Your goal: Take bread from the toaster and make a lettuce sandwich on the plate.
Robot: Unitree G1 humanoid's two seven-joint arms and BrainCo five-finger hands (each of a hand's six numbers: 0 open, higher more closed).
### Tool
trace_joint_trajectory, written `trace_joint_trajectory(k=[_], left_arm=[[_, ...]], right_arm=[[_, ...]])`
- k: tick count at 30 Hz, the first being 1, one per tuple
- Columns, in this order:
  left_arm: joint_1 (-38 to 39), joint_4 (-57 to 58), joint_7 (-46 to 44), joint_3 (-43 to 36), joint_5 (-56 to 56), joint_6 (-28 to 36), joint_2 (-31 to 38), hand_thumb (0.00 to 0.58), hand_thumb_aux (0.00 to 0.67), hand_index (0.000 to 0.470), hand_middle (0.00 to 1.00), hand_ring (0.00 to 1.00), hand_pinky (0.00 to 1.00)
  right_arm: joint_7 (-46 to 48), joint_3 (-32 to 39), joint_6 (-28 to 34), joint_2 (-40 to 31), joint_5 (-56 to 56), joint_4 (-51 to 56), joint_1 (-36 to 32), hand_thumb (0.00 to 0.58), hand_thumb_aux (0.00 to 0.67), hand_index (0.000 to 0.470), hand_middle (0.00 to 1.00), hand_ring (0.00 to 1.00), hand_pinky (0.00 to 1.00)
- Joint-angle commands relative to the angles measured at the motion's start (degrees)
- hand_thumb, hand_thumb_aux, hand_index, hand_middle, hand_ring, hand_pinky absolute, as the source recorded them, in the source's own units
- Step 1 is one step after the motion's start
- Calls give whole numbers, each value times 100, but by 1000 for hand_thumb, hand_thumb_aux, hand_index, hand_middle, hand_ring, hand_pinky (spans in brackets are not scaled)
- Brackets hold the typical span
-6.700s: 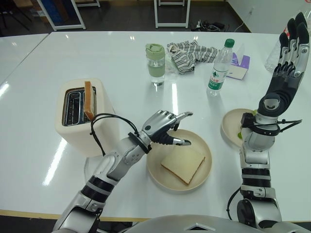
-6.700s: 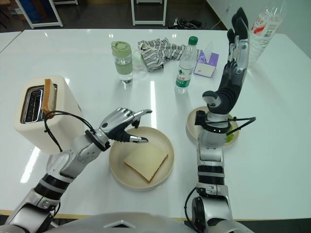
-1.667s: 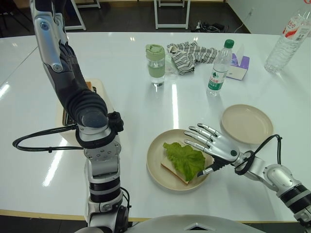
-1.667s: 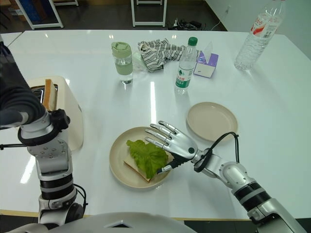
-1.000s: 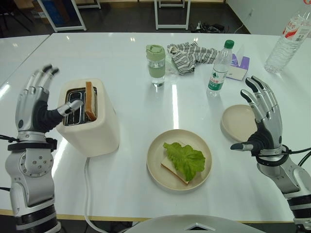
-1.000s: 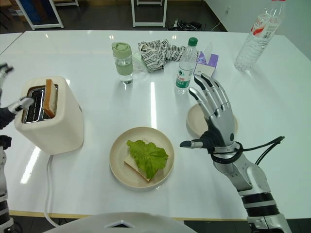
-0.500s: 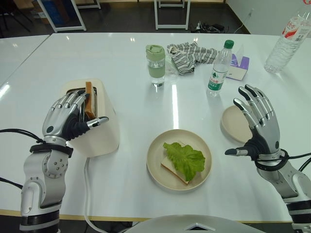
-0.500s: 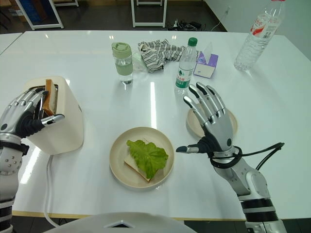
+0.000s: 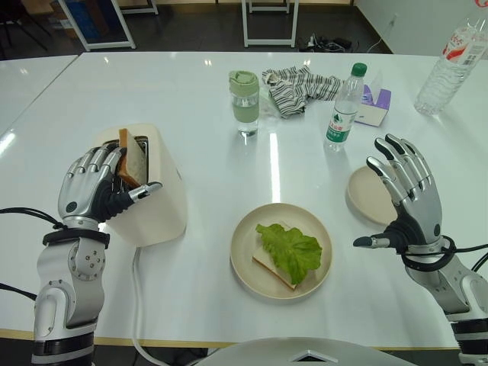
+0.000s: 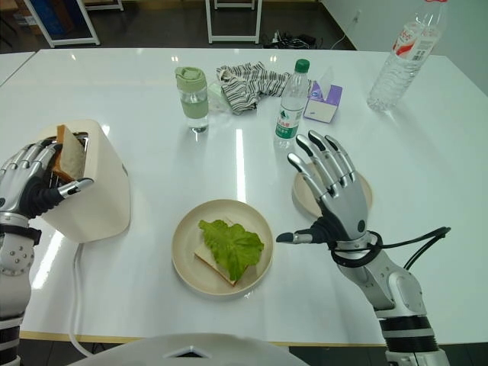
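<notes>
The left hand (image 9: 93, 189) touched the bread slice (image 9: 130, 158), tilted over the toaster (image 9: 164, 206) slot; the right hand (image 9: 412, 206) hovered open-fingered, right of the plate (image 9: 242, 267) bearing lettuce (image 9: 290, 250)

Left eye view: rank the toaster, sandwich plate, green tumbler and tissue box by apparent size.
Largest: the toaster and the sandwich plate, too alike to rank.
Next: the green tumbler.
Smallest: the tissue box.

Bread slice (image 9: 130, 162) tilted in toaster (image 9: 162, 204), lettuce (image 9: 291, 250) over second slice (image 9: 264, 264) on plate (image 9: 242, 242)
</notes>
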Motion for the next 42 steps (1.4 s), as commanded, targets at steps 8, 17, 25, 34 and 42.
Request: trace_joint_trajectory(k=[8,17,25,34,42], left_arm=[[114,-224,153,100,347,24,207,0,0,0,0,0,0],[-41,45,98,-138,557,-19,407,0,0,0,0,0,0],[-216,219,11,-377,506,-26,424,0,0,0,0,0,0],[-355,422,-38,-628,469,18,403,0,0,0,0,0,0],[-446,715,-126,-748,331,92,391,580,670,470,0,0,0]], right_arm=[[111,-57,69,92,-129,-103,59,0,0,0,0,0,0],[114,-93,192,172,-251,-227,151,0,0,0,0,0,0],[86,-56,293,229,-342,-270,222,0,0,0,0,0,0],[84,-63,315,219,-338,-287,258,0,0,0,0,0,0],[71,-47,299,197,-343,-254,286,0,0,0,0,0,0]])
